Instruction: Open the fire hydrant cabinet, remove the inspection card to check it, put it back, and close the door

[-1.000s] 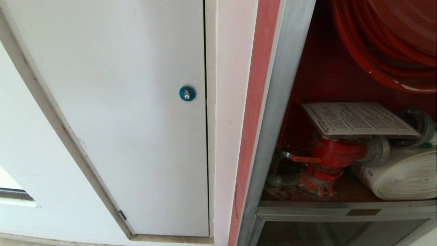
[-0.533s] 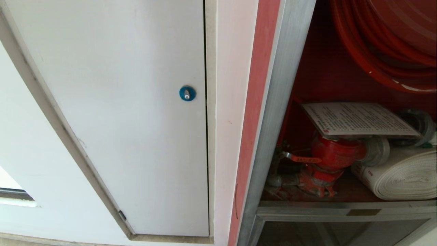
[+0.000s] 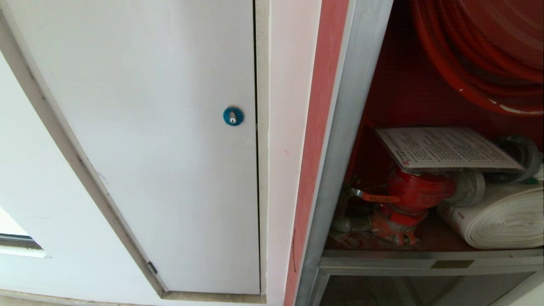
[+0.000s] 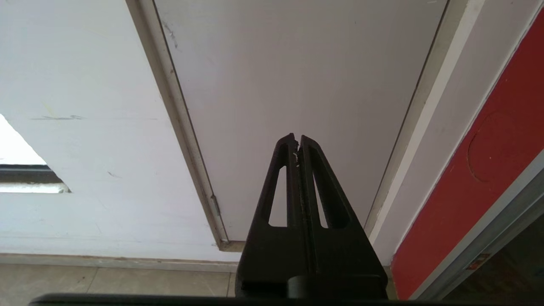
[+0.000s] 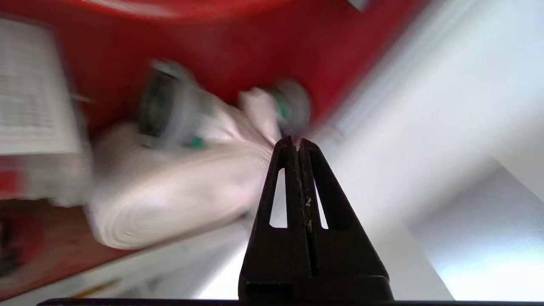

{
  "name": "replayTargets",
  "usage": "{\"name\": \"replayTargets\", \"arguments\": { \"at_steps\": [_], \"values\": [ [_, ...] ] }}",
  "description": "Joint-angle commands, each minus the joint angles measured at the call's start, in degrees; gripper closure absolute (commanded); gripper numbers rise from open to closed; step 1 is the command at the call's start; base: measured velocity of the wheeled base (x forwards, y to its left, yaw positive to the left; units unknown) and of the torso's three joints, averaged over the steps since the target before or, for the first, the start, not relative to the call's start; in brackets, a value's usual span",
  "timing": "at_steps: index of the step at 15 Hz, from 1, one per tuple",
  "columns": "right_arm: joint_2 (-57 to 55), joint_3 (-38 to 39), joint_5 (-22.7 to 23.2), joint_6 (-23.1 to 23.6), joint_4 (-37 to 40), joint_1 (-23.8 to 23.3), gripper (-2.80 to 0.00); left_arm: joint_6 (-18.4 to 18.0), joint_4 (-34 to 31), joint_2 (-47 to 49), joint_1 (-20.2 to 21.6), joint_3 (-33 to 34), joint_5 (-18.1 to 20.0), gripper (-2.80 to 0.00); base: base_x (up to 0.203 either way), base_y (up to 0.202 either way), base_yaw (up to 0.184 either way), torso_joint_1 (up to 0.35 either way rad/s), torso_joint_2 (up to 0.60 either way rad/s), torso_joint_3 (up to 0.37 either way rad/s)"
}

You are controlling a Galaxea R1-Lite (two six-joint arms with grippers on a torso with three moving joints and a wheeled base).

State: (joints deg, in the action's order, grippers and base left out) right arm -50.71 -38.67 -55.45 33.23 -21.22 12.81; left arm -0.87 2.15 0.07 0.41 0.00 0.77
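Looking down from the head: I see the fire hydrant cabinet [image 3: 352,127] standing open, the inspection card [image 3: 446,148] lying flat on top of the red valve [image 3: 418,191], the rolled hose [image 3: 501,216] just beside it, the hose reel [image 3: 476,55] above.
Change over the last second: nothing in this view has shifted; neither arm shows and the door is out of frame.
Left wrist: left end effector [image 4: 297,138] clenched, empty, parked facing the white panel [image 4: 297,76].
Right wrist: right end effector [image 5: 296,140] clenched on nothing, pointing toward the hose; the card [image 5: 29,97] sits off to one side, and the smearing suggests, I think, the wrist is swinging.
Meaning: card not yet taken; I judge the reach is only beginning.
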Motion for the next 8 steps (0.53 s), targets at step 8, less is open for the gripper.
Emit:
{"name": "replayTargets", "arguments": {
  "at_steps": [8],
  "values": [
    [8.14, 4.54, -2.11, 0.32, -0.14, -7.60, 0.00, 0.00, 0.05, 0.01, 0.02, 0.79, 0.02, 0.00, 0.000, 0.000, 0.000, 0.000, 0.00, 0.000]
  ]
}}
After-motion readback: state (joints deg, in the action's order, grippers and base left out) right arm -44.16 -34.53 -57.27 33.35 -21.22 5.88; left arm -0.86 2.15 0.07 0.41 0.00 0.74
